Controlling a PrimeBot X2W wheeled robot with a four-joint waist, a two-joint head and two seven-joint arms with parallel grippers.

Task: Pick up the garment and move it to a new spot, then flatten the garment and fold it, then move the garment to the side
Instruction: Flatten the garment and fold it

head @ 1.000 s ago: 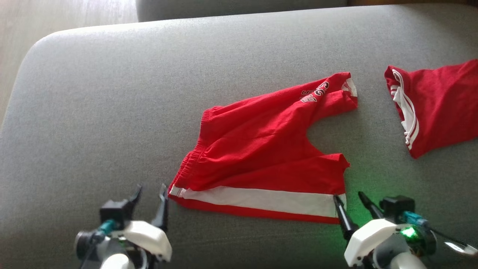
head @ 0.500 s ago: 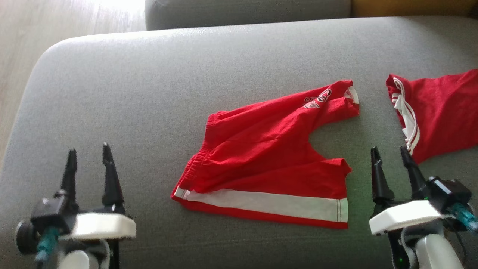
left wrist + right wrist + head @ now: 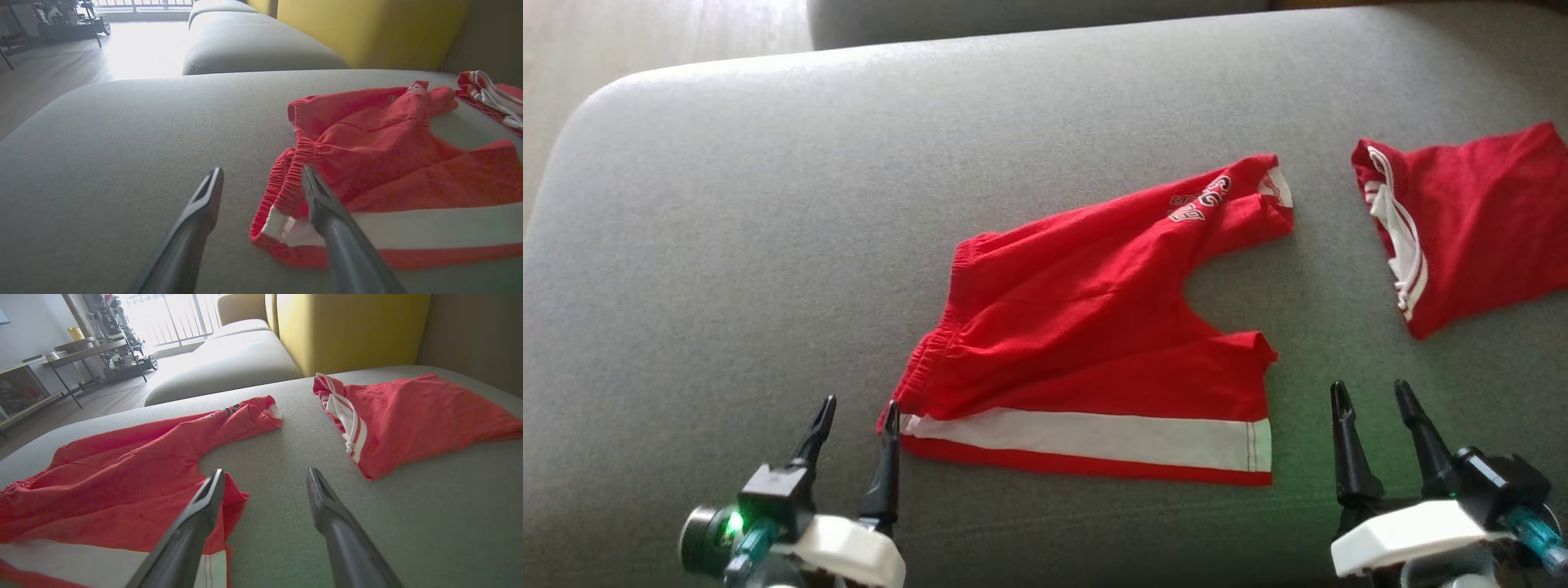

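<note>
Two dark pincers stand with jaws spread, holding nothing. The left gripper (image 3: 861,404) has its inner finger at the waistband corner of the red cloth shorts with a white side stripe (image 3: 1094,327), which lie spread on the grey fabric sofa cushion (image 3: 768,204). The right gripper (image 3: 1370,385) hovers just beside their hem. A second red garment with white trim (image 3: 1478,212) lies apart, further right.

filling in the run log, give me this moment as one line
shorts: spread on couch, unfolded | left claw: open, at waistband corner | right claw: open, right of hem, apart | held: nothing
</note>
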